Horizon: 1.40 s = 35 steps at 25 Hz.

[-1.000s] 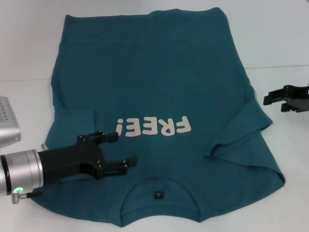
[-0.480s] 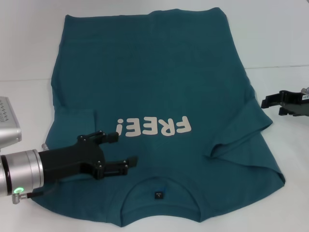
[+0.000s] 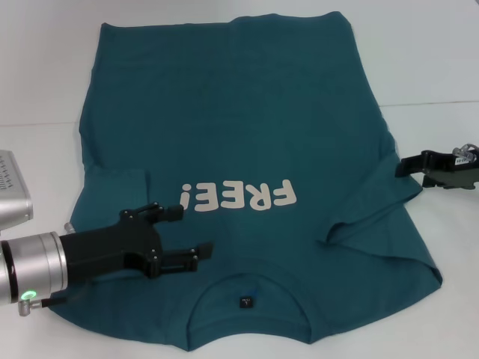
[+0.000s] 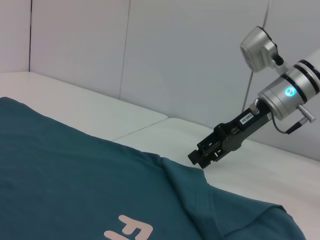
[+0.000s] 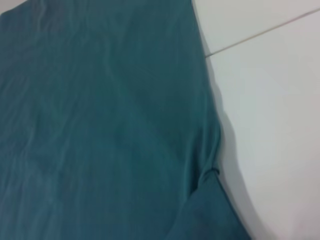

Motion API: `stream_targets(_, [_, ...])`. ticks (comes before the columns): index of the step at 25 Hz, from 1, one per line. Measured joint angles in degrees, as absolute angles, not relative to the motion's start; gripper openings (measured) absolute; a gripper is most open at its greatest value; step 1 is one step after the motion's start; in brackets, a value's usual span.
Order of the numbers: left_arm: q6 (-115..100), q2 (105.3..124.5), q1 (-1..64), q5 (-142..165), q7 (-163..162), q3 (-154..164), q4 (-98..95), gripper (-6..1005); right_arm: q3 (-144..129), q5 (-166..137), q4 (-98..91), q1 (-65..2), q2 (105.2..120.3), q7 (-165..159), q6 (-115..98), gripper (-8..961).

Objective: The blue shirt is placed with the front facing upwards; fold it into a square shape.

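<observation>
White tabletop (image 3: 434, 60) carries the blue shirt (image 3: 239, 127), spread front-up with its collar at the near edge. Above the shirt's near left shoulder, the left gripper (image 3: 187, 233) hovers, jaws apart and empty. At the shirt's right edge beside the folded-in sleeve, the right gripper (image 3: 404, 166) has jaws too edge-on to judge.

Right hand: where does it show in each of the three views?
Head view: right hand at the picture's right edge, beside the blue shirt.
Left wrist view: seen farther off, tip at the shirt's edge.
Right wrist view: not in it.
Shared landmark: the shirt's right-side edge.
</observation>
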State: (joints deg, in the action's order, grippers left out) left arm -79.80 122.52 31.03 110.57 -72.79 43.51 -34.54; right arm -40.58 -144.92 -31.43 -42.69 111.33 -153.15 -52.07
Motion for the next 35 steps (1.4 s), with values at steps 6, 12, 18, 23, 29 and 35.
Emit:
stream_targets(6, [-79.87, 122.52, 31.02, 110.57, -72.77, 43.50, -34.54, 909, -41.20, -145.10, -30.92, -42.88, 111.42, -153.36, -52.26, 511])
stream_targets(12, [-79.89, 122.52, 31.05, 110.57, -72.77, 43.50, -34.54, 904, -42.26, -145.11, -31.21, -42.90, 111.44, -152.38, -53.62, 493])
stream_targets(18, [-79.89, 122.52, 31.11, 110.57, -72.77, 43.50, -34.54, 900, -43.41, -145.11, -31.54, -42.89, 111.44, -152.08, -53.86, 435])
stream_targets(23, [-79.88, 122.49, 31.07, 110.57, -72.77, 43.51, -34.54, 897, -43.49, -145.09, -32.29, -42.76, 111.44, -151.58, -54.44, 220])
stream_targets(29, [-79.84, 122.43, 31.02, 110.57, -72.77, 43.50, -34.54, 892, -43.00, -144.76, -34.14, -41.75, 110.66, -152.68, -54.96, 26])
stream_targets(35, [-79.73, 122.42, 30.94, 110.57, -72.77, 43.51, -34.54, 888, -42.97, -145.05, -34.01, -41.54, 110.47, -153.02, -54.05, 230])
